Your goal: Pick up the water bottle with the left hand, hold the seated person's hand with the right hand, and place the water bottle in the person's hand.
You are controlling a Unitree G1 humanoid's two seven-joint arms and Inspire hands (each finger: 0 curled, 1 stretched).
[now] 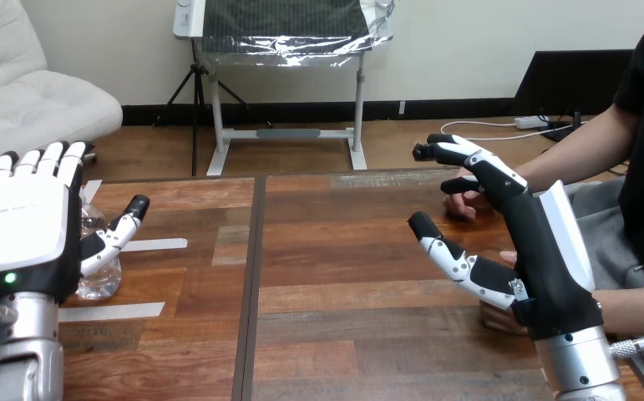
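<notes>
Left hand (24, 238) has straight open fingers, just beside the water bottle (103, 281); right hand (542, 251) is open too, holding nothing, near the person's farther hand (467, 204).

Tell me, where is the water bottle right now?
The clear plastic water bottle sits at the left of the wooden table in the head view, mostly hidden behind the robot's left hand, beside white tape strips.
</notes>
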